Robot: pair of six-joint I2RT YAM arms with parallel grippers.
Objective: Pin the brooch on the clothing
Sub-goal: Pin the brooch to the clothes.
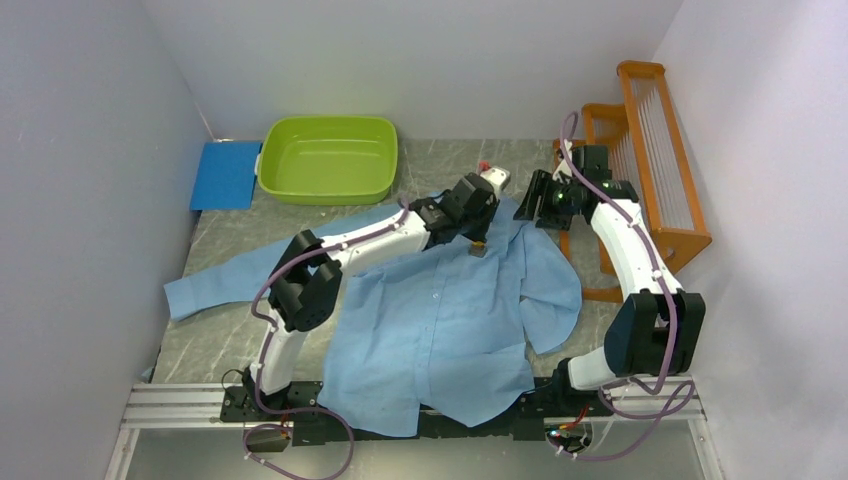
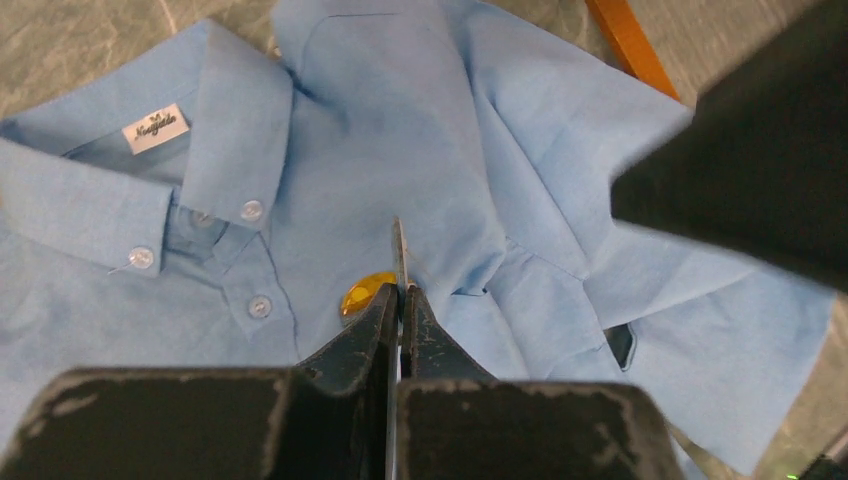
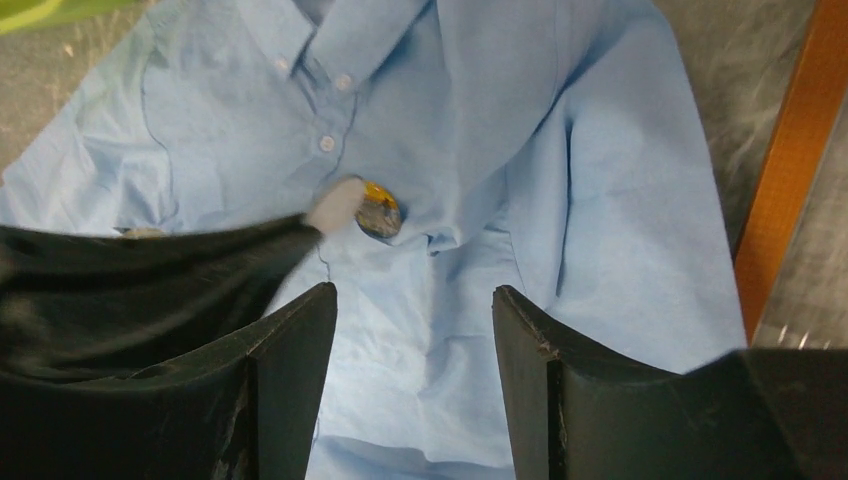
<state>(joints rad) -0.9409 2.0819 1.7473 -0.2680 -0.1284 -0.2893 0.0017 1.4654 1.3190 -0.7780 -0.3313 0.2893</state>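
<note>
Shirt (image 1: 440, 310) lies spread on the grey surface (image 1: 195, 345), collar at the far end. Brooch (image 2: 365, 295), a yellow disc, sits on the cloth beside the button placket, near the collar. My left hand (image 2: 400, 298) is pressed together at the disc's edge, a thin, flat, pale oval piece pinched between the tips. My right hand (image 3: 415, 300) hovers above the shirt, fingers apart, holding nothing.

Small round yellow brooch (image 2: 362, 297) half hidden behind black left gripper (image 2: 401, 292) in left wrist view; gripper just a dark blur in right wrist view; brooch a small yellow spot from top.
</note>
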